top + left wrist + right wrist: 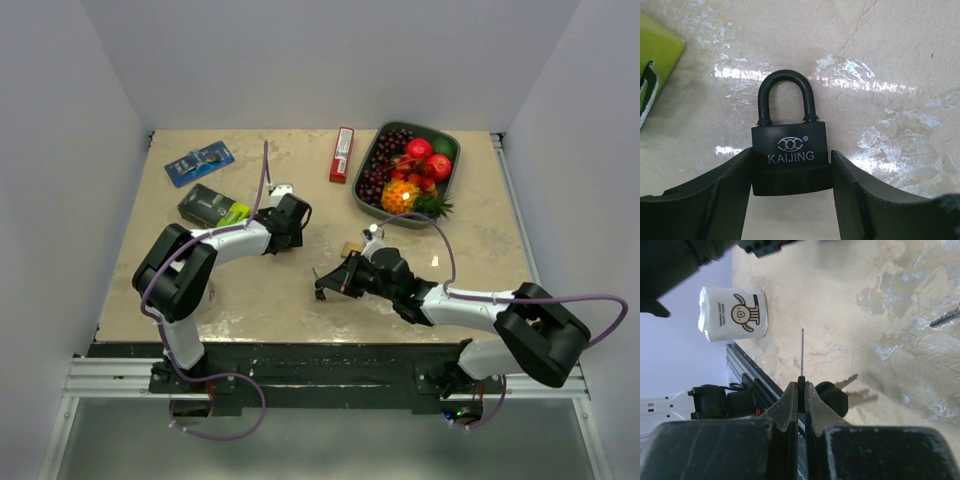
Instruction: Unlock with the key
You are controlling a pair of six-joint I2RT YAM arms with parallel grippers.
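Observation:
A black padlock (788, 137) marked KAIJING lies flat on the beige table, shackle pointing away from me. My left gripper (790, 156) is shut on its body, one finger against each side. In the top view that gripper (292, 215) covers the padlock. My right gripper (801, 385) is shut on the black head of a key (802, 352), whose thin blade sticks straight out, seen edge-on. Other keys (832, 395) of the bunch hang beside the fingers. From above, the right gripper (335, 280) sits right of and nearer than the left one, apart from the padlock.
A tray of fruit (457, 165) stands at the back right, a red bar (342, 154) at the back middle. A blue packet (199, 162) and a black-green box (212, 206) lie at the left. A small brass object (351, 247) lies between the grippers. A paper roll (735, 313) stands by the rail.

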